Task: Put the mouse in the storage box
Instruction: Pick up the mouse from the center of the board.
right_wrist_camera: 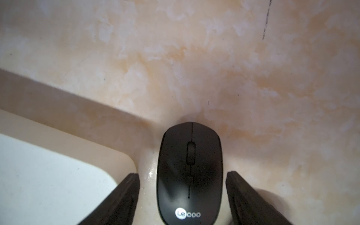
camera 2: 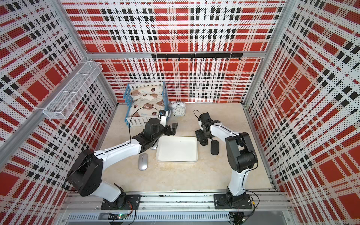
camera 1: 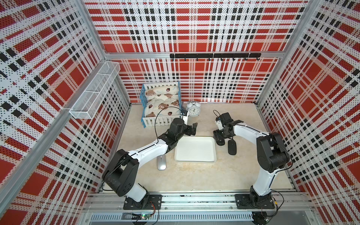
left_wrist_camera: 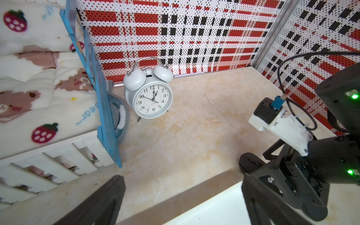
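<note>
Red plaid walls (camera 1: 194, 29) closed in a pale marbled bench (camera 1: 194, 179). On it the black mouse (right_wrist_camera: 190, 171) lay flat, outside the storage box (camera 1: 194, 149) and just beside one corner. My right tool (right_wrist_camera: 182, 173) straddled it with jaws spread, bench showing on each side and nothing pinched yet. I judged the squeeze should land evenly, low on both flanks, because the smooth shell could slip. Then I would need to lift it clear of the low rim. The jaw nearest the box sat close to that corner and might catch it. A second black mouse (camera 1: 232, 147) lay just beside, away from the box. My left tool (camera 1: 191, 129) hung spread and empty past the box's far edge, near the alarm clock (camera 1: 193, 109) and toy crib (camera 1: 161, 120). A silver mouse (camera 1: 161, 162) lay on the box's other side.
</note>
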### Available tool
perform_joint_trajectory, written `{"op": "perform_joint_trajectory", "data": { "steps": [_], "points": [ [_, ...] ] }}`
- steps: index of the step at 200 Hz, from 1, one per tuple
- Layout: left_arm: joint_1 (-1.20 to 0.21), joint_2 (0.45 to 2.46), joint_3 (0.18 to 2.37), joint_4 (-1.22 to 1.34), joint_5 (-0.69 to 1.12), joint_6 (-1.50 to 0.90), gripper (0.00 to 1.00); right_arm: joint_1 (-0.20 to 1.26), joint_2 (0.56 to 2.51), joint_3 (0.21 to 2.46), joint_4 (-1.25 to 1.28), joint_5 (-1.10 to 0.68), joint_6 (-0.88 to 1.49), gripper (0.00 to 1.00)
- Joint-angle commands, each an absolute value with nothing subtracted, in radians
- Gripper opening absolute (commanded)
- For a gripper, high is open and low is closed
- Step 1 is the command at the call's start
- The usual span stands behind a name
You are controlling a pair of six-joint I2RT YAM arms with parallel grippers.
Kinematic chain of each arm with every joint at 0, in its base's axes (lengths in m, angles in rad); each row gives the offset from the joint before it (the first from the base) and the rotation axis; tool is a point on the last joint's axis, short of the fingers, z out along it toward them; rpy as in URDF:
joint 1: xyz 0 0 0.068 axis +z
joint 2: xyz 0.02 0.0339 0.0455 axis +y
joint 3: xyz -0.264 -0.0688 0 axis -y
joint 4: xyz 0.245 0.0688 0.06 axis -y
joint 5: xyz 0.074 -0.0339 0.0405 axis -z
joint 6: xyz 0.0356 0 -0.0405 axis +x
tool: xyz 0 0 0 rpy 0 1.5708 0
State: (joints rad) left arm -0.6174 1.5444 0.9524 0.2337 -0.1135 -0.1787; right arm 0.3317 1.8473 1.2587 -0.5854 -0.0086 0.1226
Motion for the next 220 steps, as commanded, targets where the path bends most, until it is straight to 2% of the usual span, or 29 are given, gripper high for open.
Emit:
{"op": "perform_joint_trajectory", "data": {
  "steps": [1, 88, 125, 157, 179, 220],
  "points": [
    [-0.623, 1.524, 0.941, 0.256, -0.124, -0.173, 0.99, 0.337, 1.866, 1.284, -0.609, 0.04, 0.126, 0.78],
    [-0.629, 1.487, 0.907, 0.307, -0.12, -0.168, 0.99, 0.347, 1.924, 1.266, -0.606, 0.034, 0.141, 0.78],
    [-0.629, 1.476, 0.897, 0.319, -0.128, -0.169, 0.99, 0.354, 1.954, 1.264, -0.604, 0.052, 0.145, 0.74],
    [-0.629, 1.474, 0.893, 0.321, -0.133, -0.17, 0.99, 0.355, 1.965, 1.262, -0.602, 0.054, 0.152, 0.66],
    [-0.63, 1.475, 0.895, 0.324, -0.133, -0.17, 0.99, 0.356, 1.962, 1.265, -0.604, 0.054, 0.156, 0.56],
    [-0.63, 1.474, 0.894, 0.327, -0.145, -0.172, 0.99, 0.356, 1.95, 1.28, -0.621, 0.077, 0.16, 0.53]
  ]
}}
